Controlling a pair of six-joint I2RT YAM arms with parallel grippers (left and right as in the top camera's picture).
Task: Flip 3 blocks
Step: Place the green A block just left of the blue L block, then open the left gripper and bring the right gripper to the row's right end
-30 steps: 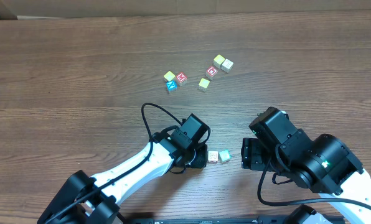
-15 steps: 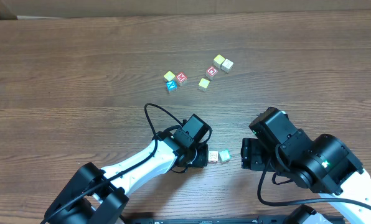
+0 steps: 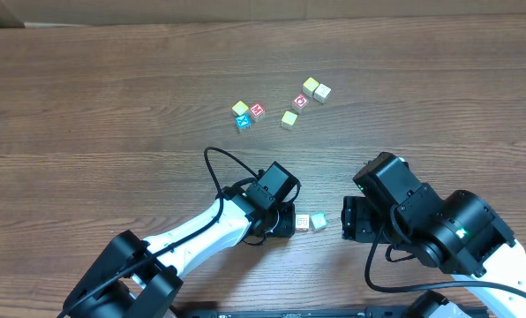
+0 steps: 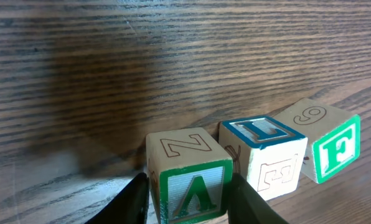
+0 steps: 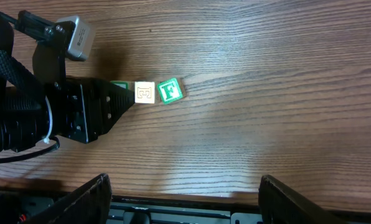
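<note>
Three blocks stand in a row on the wooden table. In the left wrist view the green A block is nearest, then a whitish block with red print and a blue top, then the green F block. My left gripper is opening around the A block, one finger on each side, and the block rests on the table. From overhead the left gripper hides the A block; the whitish block and F block show beside it. My right gripper is open and empty, near the F block.
Several other cubes lie farther back: a yellow one, a red M, a blue one, another yellow, a red O and a pale pair. The right arm's body sits just right of the row.
The left arm's elbow has shifted a little to the right since a second ago. The blocks and the right arm have not moved.
</note>
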